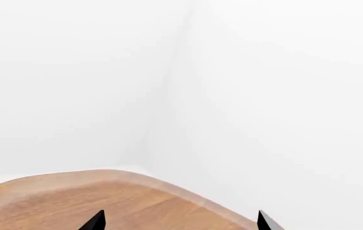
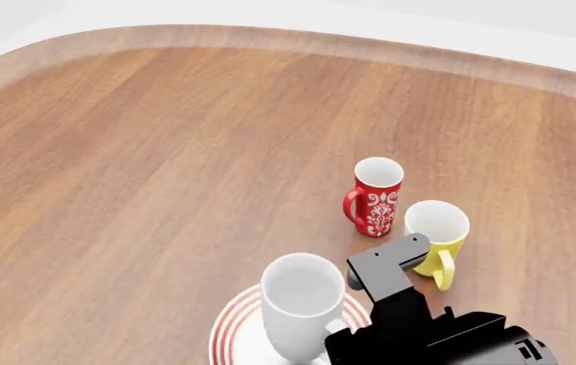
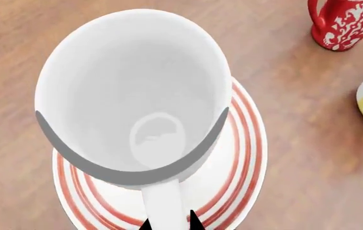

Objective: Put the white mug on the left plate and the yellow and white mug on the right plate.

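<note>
- The table [image 2: 146,152] is warm brown wood with the grain running lengthwise, and a paler rounded edge curves along its far side.
- Beyond that edge lie a white floor and plain white walls [image 1: 265,96], which meet in a corner in the left wrist view.
- The white mug [image 2: 299,304] stands upright on the plate [image 2: 229,334] near the table's near edge, its handle toward the robot.
- The right gripper [image 3: 168,224] is closed on that handle, a black tip on each side of it.
- The left gripper [image 1: 180,221] hangs over the table's edge with tips well apart and nothing between them.
- The yellow mug [image 2: 437,232] stands on bare wood just beside the red mug [image 2: 376,195]; possibly they touch.
</note>
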Available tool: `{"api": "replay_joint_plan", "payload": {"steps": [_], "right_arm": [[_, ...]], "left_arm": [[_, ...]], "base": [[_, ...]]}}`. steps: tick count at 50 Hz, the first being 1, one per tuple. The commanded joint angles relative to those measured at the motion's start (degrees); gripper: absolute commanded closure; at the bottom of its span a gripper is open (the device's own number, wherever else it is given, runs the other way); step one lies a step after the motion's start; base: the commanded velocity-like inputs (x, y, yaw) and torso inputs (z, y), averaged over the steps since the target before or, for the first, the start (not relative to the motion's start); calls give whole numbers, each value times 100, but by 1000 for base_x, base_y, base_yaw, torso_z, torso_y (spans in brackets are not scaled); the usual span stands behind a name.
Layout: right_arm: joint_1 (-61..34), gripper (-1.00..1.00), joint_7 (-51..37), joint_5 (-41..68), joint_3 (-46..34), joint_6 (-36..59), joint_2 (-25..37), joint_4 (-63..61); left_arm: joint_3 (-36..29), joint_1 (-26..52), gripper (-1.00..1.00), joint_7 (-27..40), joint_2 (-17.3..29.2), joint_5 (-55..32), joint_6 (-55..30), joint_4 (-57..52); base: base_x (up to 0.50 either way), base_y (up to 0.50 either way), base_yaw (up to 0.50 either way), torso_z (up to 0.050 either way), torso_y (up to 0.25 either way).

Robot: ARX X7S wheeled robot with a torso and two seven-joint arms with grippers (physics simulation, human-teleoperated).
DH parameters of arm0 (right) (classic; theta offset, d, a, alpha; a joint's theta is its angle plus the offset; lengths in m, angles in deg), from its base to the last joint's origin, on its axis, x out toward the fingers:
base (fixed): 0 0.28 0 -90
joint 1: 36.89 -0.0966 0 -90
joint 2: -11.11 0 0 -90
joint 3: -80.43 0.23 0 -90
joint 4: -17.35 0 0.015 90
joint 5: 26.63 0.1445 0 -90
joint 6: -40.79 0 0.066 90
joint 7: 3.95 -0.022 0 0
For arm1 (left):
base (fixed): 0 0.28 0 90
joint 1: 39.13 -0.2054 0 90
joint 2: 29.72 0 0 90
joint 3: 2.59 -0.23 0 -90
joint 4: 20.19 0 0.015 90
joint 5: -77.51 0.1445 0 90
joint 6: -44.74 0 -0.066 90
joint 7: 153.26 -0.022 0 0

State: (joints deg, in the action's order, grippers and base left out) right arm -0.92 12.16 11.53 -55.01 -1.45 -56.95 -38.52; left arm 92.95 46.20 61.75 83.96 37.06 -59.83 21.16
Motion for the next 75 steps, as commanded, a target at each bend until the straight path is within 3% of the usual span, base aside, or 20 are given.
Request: {"api": "replay_joint_plan", "payload": {"steps": [1,2,3,13,23,32,41,45,55,60,75], "right_arm": [[-56,100,7,-56,-8,-58,-59,118],[-57,100,18,-53,-10,-59,-60,114],[-69,-100,4,-62,-9,-67,-65,120],[117,-100,-268,173,154,253,242,-578],[900,-100,-1157,1074,798,1176,1307,-2749],[1605,-100,-2049,2150,1847,1561,2192,-4396],[2462,-100,-2645,2873,3293,694,2815,-5760],[2576,-100,-2534,2203,3439,-147,2572,-5754],[1763,-100,-2473,1184,3048,-850,1672,-4745],[1350,-100,-2405,812,2940,-1274,1017,-3557],[149,-100,-2391,-265,2515,-2099,-80,-497]], "left_arm": [[-8,4,-100,6,15,-11,29,16],[-6,3,-100,8,17,-16,32,14],[0,4,-100,9,19,-23,37,13],[-24,21,-100,25,20,-21,55,24],[-82,107,-100,45,2,-19,52,89],[-241,246,-100,30,-50,82,39,215],[-262,273,-100,20,-31,74,53,227],[-257,273,-100,-16,-3,41,76,206],[-237,209,-100,-194,-14,59,269,382],[-166,180,-100,-279,42,-190,303,356],[-188,79,-100,-250,101,-234,302,179]], "base": [[0,0,0,0,0],[0,0,0,0,0],[0,0,0,0,0],[0,0,0,0,0],[0,0,0,0,0],[0,0,0,0,0],[0,0,0,0,0],[0,0,0,0,0],[0,0,0,0,0],[0,0,0,0,0],[0,0,0,0,0]]}}
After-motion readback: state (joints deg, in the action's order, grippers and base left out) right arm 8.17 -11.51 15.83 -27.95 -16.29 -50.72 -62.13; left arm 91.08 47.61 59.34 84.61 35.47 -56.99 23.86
